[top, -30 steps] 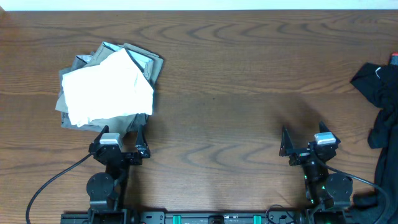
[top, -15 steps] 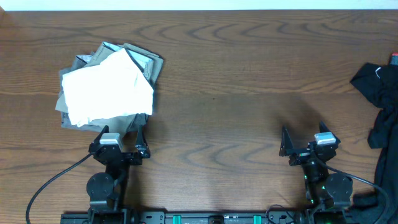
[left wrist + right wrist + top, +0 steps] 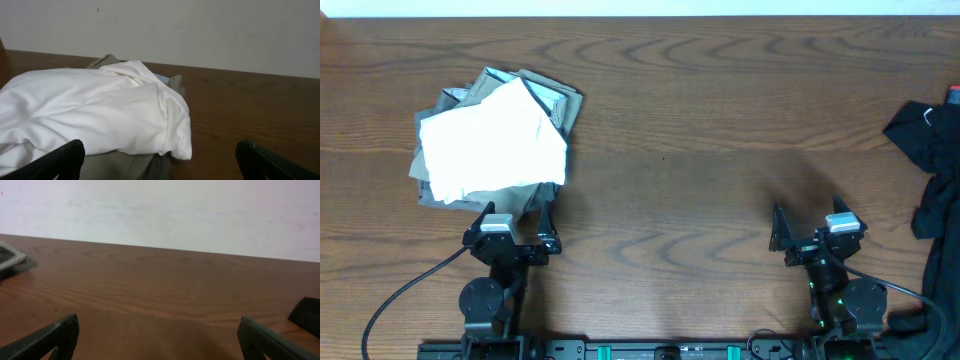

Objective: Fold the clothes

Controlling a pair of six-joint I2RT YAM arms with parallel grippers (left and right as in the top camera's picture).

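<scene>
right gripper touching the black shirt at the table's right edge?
Apart. The overhead view shows a strip of bare tabletop between the right gripper, jaws open and empty, and the black shirt.

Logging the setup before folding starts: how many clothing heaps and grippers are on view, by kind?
Clothing heaps: 2 (white-over-grey fabric stack, black fabric heap)
Open black two-finger grippers: 2 (left gripper, right gripper)
Total: 4
</scene>
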